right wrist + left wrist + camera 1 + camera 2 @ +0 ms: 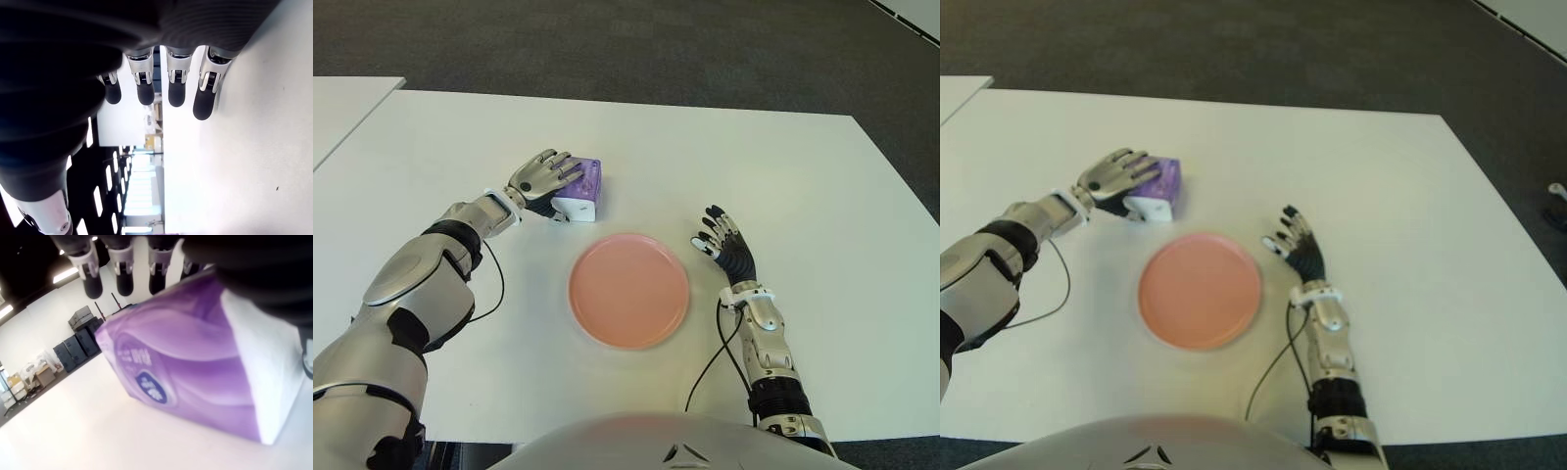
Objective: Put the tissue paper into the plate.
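A purple and white tissue pack [586, 186] lies on the white table [803, 166], just behind the left rim of the pink plate [628, 290]. My left hand [548, 176] reaches over the pack from the left, its fingers stretched across the top and the thumb at the near side. In the left wrist view the pack [195, 367] sits on the table, with the fingertips [122, 279] held straight past its far edge and apart from it. My right hand [724, 240] shows to the right of the plate, fingers spread and holding nothing.
A second white table [342, 103] shows at the far left, across a narrow gap. Dark carpet [656, 39] lies beyond the table's far edge. Cables [710, 362] run along both forearms near the front edge.
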Robot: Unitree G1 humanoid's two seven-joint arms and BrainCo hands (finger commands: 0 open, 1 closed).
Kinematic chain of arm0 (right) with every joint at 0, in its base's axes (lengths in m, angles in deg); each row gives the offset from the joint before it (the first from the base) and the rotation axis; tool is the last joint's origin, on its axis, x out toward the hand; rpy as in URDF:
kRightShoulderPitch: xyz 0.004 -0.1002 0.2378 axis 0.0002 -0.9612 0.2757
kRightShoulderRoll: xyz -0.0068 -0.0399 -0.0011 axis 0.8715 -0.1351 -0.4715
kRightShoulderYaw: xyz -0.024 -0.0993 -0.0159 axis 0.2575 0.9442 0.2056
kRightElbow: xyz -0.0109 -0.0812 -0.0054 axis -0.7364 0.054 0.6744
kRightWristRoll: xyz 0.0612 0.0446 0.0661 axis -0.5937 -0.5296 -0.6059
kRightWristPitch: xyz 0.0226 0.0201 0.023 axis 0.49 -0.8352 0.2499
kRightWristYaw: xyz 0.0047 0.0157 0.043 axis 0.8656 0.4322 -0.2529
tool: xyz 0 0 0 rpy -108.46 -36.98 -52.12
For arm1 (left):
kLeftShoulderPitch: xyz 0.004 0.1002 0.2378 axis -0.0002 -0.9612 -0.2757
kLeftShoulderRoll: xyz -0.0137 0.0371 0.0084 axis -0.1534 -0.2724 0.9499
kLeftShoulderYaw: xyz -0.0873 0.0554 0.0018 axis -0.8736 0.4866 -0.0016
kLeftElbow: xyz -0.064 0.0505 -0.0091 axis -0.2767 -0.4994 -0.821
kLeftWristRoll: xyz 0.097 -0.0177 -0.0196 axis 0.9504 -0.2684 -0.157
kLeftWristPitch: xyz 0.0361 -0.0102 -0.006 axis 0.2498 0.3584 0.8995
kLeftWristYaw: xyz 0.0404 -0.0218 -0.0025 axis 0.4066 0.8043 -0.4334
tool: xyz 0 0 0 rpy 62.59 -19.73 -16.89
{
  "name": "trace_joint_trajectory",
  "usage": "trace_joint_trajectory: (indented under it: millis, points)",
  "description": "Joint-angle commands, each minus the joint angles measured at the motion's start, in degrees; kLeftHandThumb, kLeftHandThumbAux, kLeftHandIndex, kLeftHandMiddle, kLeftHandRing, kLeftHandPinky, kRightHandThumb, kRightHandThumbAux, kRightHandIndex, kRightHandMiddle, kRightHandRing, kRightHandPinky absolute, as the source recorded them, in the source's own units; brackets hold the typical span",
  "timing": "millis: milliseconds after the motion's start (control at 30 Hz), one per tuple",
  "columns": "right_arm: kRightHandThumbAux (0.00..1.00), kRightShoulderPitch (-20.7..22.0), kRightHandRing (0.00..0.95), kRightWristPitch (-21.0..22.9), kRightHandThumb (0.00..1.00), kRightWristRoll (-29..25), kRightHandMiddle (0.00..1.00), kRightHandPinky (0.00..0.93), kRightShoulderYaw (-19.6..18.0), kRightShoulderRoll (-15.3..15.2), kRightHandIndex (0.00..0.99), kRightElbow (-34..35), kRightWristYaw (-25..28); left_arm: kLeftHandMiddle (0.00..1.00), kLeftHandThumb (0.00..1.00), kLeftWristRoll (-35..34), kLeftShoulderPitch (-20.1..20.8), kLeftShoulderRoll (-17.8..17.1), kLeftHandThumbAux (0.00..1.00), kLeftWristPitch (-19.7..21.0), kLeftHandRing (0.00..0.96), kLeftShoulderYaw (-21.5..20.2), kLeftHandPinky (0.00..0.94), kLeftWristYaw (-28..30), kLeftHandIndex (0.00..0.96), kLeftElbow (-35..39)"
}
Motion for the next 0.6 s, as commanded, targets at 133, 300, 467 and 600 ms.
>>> trace_joint_trajectory:
  millis: [133,300,467,600]
  points:
    - [0.742,-4.06,0.080,5.48,0.001,0.13,0.094,0.091,0.50,0.44,0.051,-1.97,-0.92,0.000,0.038,-0.18,-4.09,2.54,0.382,-0.24,0.000,0.36,0.000,2.30,0.000,-1.03]
    - [0.741,-4.29,0.073,6.23,0.000,0.11,0.089,0.078,0.84,0.38,0.047,-1.30,-1.02,0.000,0.018,-0.64,-6.17,4.24,0.376,0.75,0.000,0.31,0.000,3.38,0.000,-1.75]
    - [0.740,-4.78,0.071,6.77,0.006,-0.12,0.087,0.081,1.06,0.44,0.047,-0.39,-1.03,0.000,0.003,-1.10,-7.53,5.19,0.372,1.70,0.000,0.47,0.000,3.07,0.000,-2.22]
    - [0.737,-4.95,0.072,7.11,0.010,-0.24,0.088,0.081,1.04,0.40,0.047,0.04,-1.03,0.000,0.004,-0.98,-8.28,5.63,0.373,2.72,0.000,0.89,0.000,1.69,0.000,-2.38]
